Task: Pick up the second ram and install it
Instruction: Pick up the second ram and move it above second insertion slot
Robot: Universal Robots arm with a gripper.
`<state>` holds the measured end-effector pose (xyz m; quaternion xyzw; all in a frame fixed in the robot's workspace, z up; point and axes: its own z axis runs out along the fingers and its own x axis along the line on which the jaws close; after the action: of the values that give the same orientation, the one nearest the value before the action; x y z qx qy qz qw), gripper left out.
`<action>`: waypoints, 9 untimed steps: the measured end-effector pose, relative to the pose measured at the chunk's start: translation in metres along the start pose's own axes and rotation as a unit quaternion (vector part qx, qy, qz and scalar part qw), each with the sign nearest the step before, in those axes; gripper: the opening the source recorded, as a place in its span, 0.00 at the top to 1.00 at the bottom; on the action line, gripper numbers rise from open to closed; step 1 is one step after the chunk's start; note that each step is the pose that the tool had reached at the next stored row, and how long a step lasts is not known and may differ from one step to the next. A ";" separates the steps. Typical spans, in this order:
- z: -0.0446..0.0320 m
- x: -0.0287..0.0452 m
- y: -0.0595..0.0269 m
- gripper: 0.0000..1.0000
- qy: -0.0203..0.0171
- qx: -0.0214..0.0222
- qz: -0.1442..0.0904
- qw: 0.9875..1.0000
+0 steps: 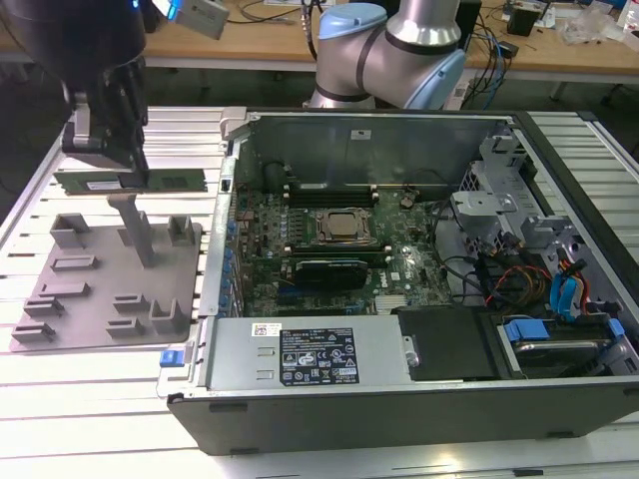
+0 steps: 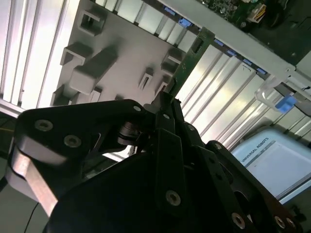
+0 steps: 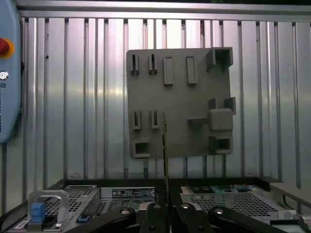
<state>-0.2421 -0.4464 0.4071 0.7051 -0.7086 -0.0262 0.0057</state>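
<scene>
My hand [image 1: 118, 165] pinches the ram [image 1: 175, 180], long edge level, above the grey tray [image 1: 90, 299] on the worktop [image 1: 100, 399], to the exterior view's left of the open case [image 1: 399, 384]. In the first wrist view the ram runs edge-on between my fingers.

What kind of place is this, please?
Probably a robotics lab: a blue-and-silver robot arm, an open black desktop computer case on a ribbed aluminium table, and wooden desks with cables behind.

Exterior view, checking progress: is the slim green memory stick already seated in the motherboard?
No, the black hand holds the slim green memory stick above the grey plastic tray.
</scene>
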 end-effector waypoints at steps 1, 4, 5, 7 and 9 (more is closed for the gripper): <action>-0.0001 0.0000 -0.0030 0.89 0.000 0.000 0.000 1.000; -0.0005 -0.0001 -0.0166 0.89 0.000 0.000 0.000 1.000; -0.0007 -0.0001 -0.0196 0.89 0.000 0.000 0.000 1.000; -0.0010 -0.0002 -0.0289 0.89 0.000 0.000 0.000 1.000; -0.0013 -0.0003 -0.0346 0.89 0.000 0.000 0.000 1.000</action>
<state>-0.2075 -0.4463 0.4068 0.7051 -0.7086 -0.0262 0.0057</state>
